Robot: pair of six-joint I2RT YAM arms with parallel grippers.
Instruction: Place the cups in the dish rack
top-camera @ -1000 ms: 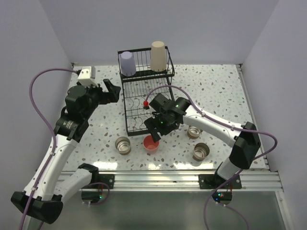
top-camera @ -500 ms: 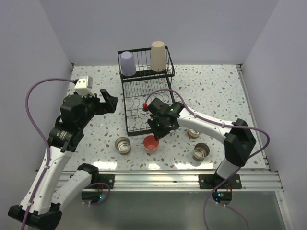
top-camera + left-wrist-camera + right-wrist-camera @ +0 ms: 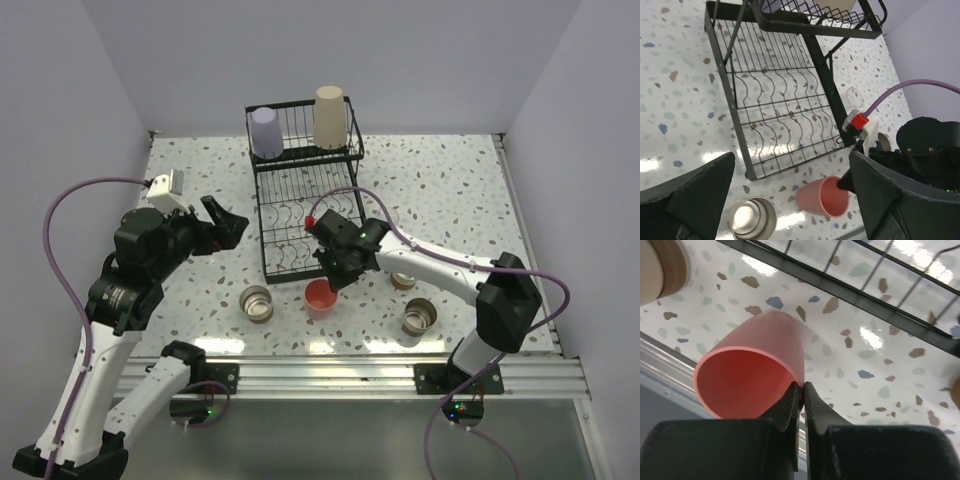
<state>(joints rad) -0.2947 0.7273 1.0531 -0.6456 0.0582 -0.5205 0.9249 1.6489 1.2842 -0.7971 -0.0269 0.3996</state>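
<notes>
Right wrist view: the right gripper [image 3: 801, 387], wide open a second ago, has now pinched the pink cup [image 3: 752, 377] by its wall, one finger inside the rim and one outside. The cup is upright, just near of the rack [image 3: 264, 235]. The left gripper [image 3: 222, 222] hangs open, left of the rack. The cup looks ready to lift.

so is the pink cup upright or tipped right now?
Upright. The pink cup stands on the table, its mouth turned up toward the right hand, which is shut on its rim.
</notes>
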